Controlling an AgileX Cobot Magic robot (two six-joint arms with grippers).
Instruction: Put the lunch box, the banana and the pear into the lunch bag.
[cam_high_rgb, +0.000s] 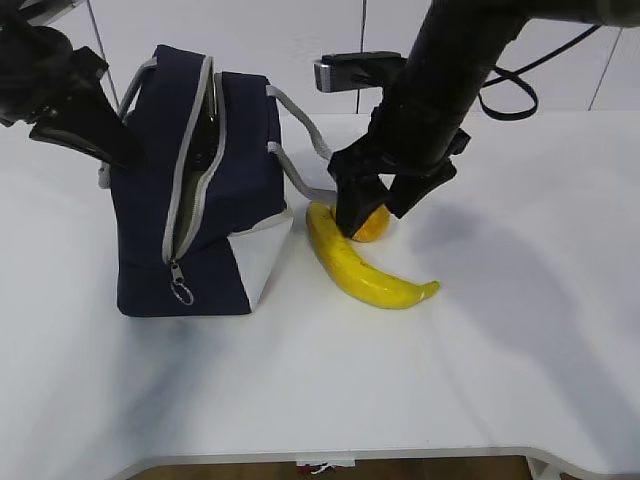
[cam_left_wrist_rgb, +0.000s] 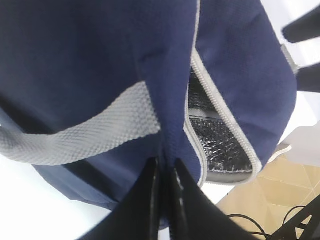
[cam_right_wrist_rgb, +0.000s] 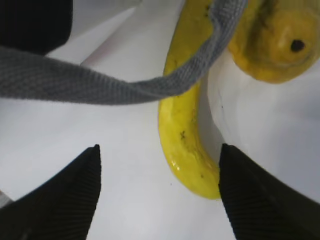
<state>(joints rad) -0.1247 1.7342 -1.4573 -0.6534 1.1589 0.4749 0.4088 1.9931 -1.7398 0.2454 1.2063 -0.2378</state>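
So far, little looks done. Lunch bag (cam_high_rgb: 195, 190) stands on white table (cam_high_rgb: 480, 370), zipper open, silver lining showing inside. Left gripper (cam_left_wrist_rgb: 164, 172) pinches bag's blue cloth tight, holding mouth open. Banana (cam_high_rgb: 365, 268) lies on table beside bag. Right gripper (cam_right_wrist_rgb: 157, 192) spread wide above banana, holding nothing. Pear (cam_high_rgb: 372, 225) touches banana, also outside. Lunch box not seen; maybe inside, cannot tell.
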